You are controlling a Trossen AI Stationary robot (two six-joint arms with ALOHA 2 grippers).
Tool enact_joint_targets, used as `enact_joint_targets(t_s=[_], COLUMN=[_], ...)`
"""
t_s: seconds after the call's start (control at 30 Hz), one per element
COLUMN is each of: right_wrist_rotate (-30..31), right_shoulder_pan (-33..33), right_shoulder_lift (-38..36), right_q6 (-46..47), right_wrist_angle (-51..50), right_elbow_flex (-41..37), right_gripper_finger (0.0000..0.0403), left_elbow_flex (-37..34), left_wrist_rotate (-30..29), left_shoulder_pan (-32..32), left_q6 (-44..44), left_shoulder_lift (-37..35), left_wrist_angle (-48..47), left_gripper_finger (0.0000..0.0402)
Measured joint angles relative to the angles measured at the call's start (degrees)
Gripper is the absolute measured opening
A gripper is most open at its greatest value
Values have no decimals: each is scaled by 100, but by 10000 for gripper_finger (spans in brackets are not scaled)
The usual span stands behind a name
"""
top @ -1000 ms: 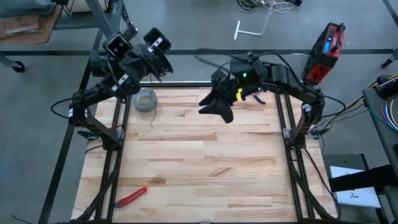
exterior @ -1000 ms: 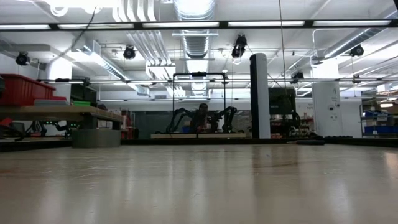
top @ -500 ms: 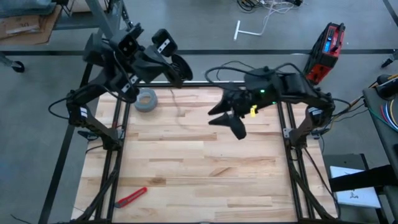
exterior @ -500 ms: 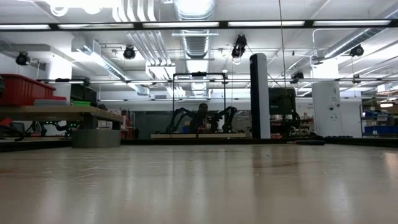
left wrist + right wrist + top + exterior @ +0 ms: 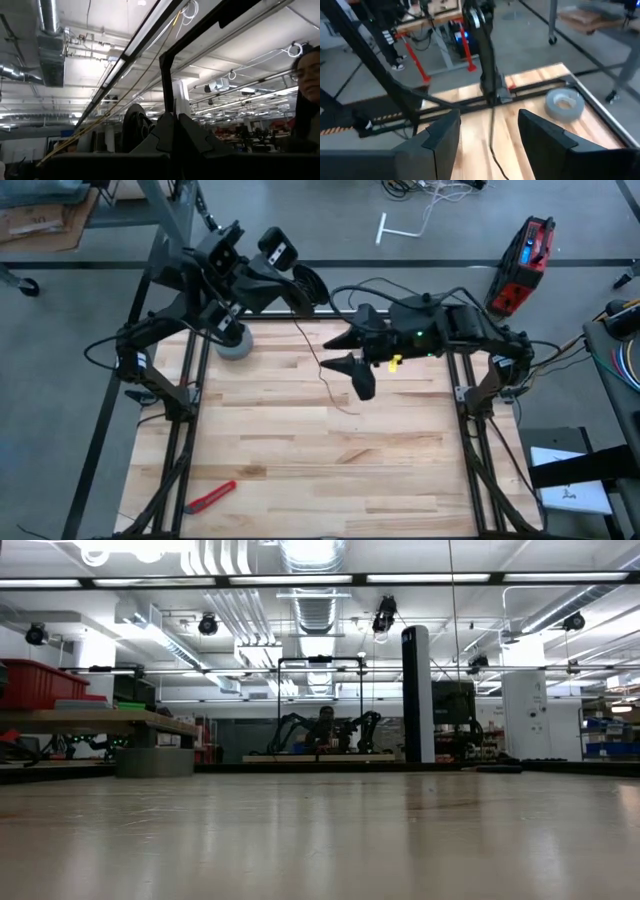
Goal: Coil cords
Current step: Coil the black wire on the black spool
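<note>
My left gripper (image 5: pixel 298 290) is raised over the table's far edge, pointing up, shut on the small black reel (image 5: pixel 311 281). The thin black cord (image 5: pixel 321 368) drops from the reel in a slack curve, and its lower end (image 5: pixel 347 409) reaches the wooden table (image 5: pixel 300 470). My right gripper (image 5: pixel 346 364) is open just right of the hanging cord. In the right wrist view the cord (image 5: pixel 492 131) hangs ahead of the gap between the two fingers, and they touch nothing. The reel (image 5: pixel 478 18) is out of view there. My left gripper is shut on the reel (image 5: pixel 135 129), whose round black side shows right beside the closed fingers (image 5: pixel 176 134). The fingers hide the place of contact. The reel is lifted clear of the table, and the cord hangs slack below it.
The grey tape roll (image 5: pixel 234 345) lies at the table's far left, partly under my left arm. A red utility knife (image 5: pixel 210 496) lies near the front left corner. A person shows at the edge of the left wrist view (image 5: pixel 307 100). The table's frame rails run along both sides.
My left gripper has carried the reel from above the tape roll toward the table's right, along the far edge. The hanging cord has followed, its lower part sliding right across the table. My right gripper has shifted slightly toward the near edge and turned, staying open.
</note>
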Motion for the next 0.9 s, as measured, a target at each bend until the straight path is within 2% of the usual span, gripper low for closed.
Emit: enact_joint_targets(t_s=[0.13, 0.23, 0.53, 0.73, 0.9], right_wrist_rotate=[543, 730, 385, 369, 423], right_shoulder_pan=[-64, -71, -68, -87, -166], right_shoulder_lift=[109, 120, 131, 490, 625], right_q6=[-50, -254, -379, -448, -380], right_wrist_angle=[-29, 37, 866, 1384, 1351], right_elbow_flex=[0, -2, -2, -39, -36], right_gripper_finger=[210, 219, 233, 244, 243], left_elbow_flex=[2, 2, -22, -59, -57], left_wrist_rotate=[-27, -26, -181, -292, -301], left_shoulder_pan=[-63, -144, -203, -213, -290], left_q6=[4, 30, 170, 192, 196], left_shoulder_lift=[1, 8, 12, 12, 12], left_wrist_angle=[129, 114, 106, 107, 123], left_gripper_finger=[2, 2, 2, 2, 2])
